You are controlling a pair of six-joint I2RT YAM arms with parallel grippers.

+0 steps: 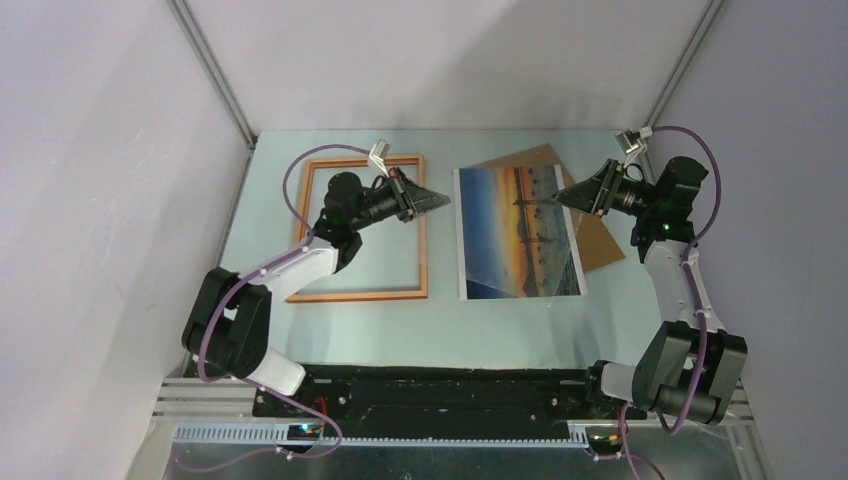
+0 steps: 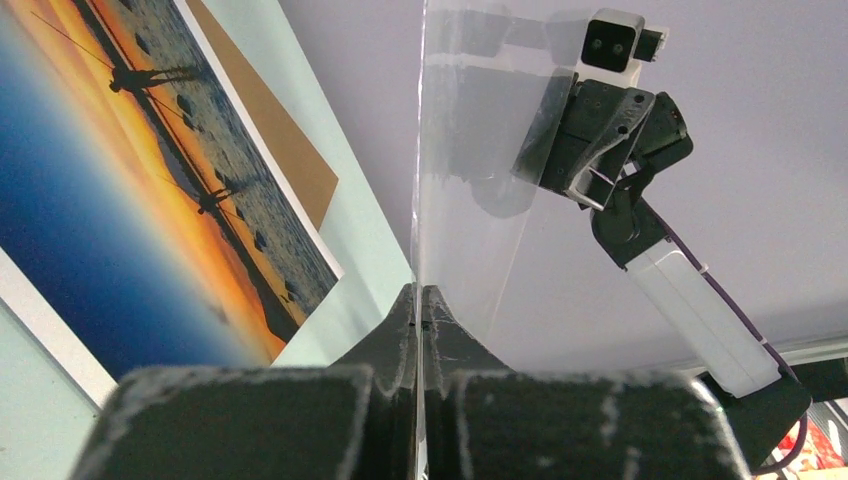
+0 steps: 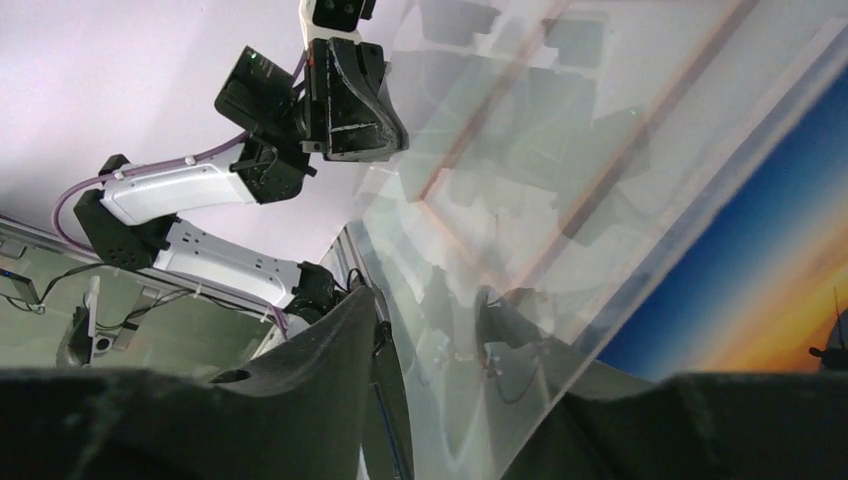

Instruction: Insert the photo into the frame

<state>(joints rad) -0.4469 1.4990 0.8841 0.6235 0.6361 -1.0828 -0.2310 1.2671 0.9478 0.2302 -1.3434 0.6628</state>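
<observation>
Lying flat, photo between left tool, clamped on clear pane, and right tool, spread around it.

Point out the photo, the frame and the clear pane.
photo (image 2: 130, 220): left wrist view, orange sky.
frame (image 1: 370, 294): top view, near rail.
clear pane (image 2: 470, 200): left wrist view, flat face.

photo: sunset print, face up, flat, right of centre | frame: orange-brown wood, seemingly flat, left of photo
</observation>
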